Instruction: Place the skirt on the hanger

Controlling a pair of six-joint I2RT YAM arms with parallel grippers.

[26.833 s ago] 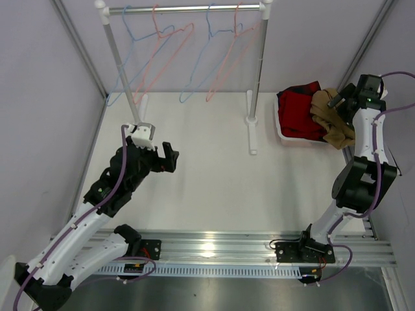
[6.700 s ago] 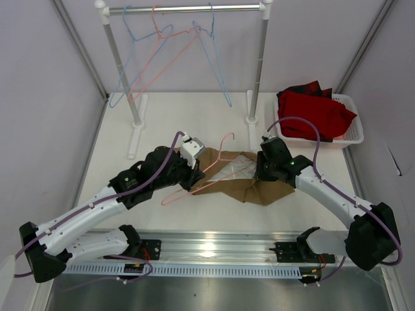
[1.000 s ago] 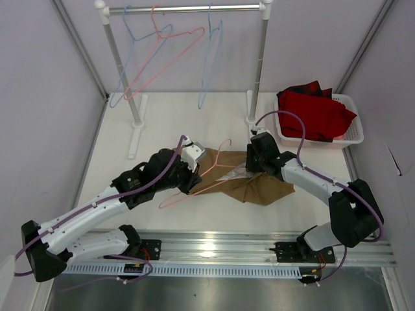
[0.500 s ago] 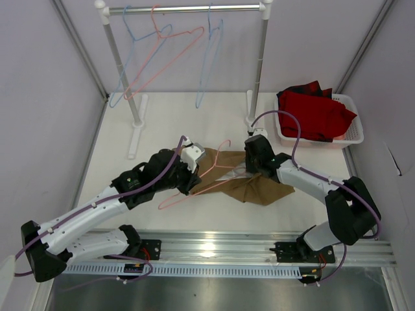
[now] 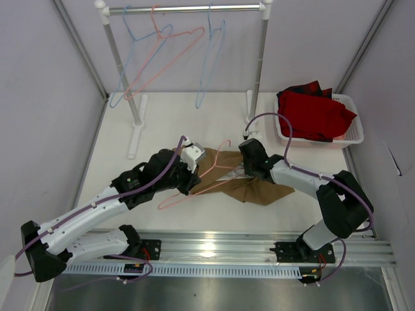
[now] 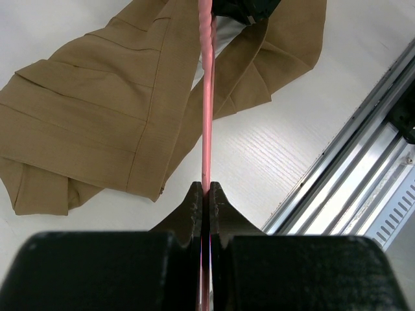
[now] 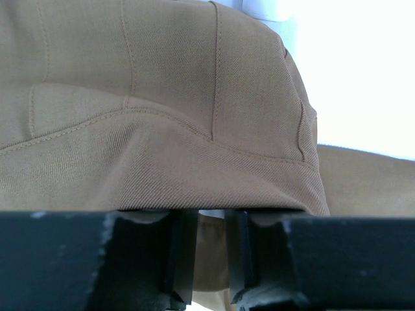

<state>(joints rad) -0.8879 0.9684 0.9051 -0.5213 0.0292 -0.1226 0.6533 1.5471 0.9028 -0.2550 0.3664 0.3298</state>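
Sliding leftward, the right tool [image 7: 209,285] is narrowing its jaws over the skirt [image 7: 162,129] just beneath it, whether gripping I cannot tell, while the left tool [image 6: 204,194] is clamping the hanger [image 6: 207,97], which is stretching straight ahead across the skirt.

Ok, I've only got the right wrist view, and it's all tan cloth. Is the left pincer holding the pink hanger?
Observer: Yes, the left pincer is shut on the thin salmon-pink wire hanger.
Operator: Where does the hanger run?
Observer: Over the soft tan-brown cloth skirt, which lies rumpled on the white table.
Operator: Anything else out there?
Observer: A white plastic basket of red cloth sits at the table's far right.
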